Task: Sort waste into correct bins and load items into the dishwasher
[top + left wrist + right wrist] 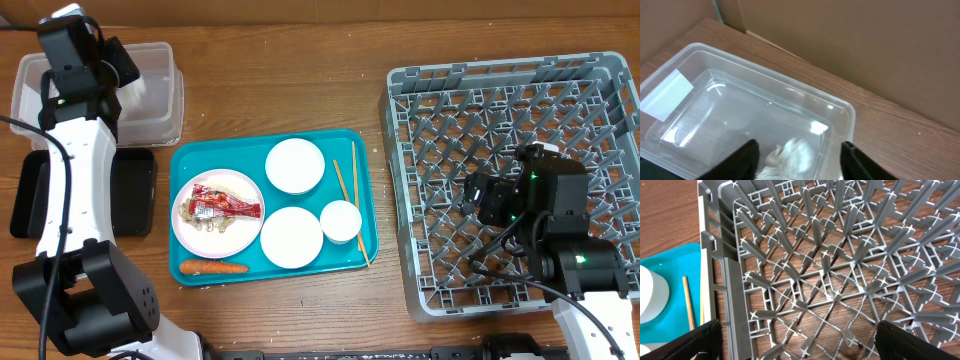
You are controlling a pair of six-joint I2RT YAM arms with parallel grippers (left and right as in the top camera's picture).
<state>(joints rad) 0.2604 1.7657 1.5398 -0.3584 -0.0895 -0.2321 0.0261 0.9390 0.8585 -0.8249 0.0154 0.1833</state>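
Fingers [749,159] of the left arm parted over the clear tub [740,115], white ball [790,156] between them; right fingers [695,342] wide, empty.

Gap shows on each side of the small pale crumpled ball, so it reads as let go, not pinched. Cannot tell whether it rests on the tub floor or is mid-drop. Tub sits at the far-left corner of the surface, black tray [135,190] just in front of it along the left edge. Step judged: dropping waste in the tub. To do it well, open fully and lift straight up past the rim before swinging toward the teal tray [190,160], so neither ball nor tub gets dragged. Right fingers hang over the dish rack [720,280] near the right edge. Red wrapper [222,205] and carrot [212,267] lie on the teal tray, unsorted.
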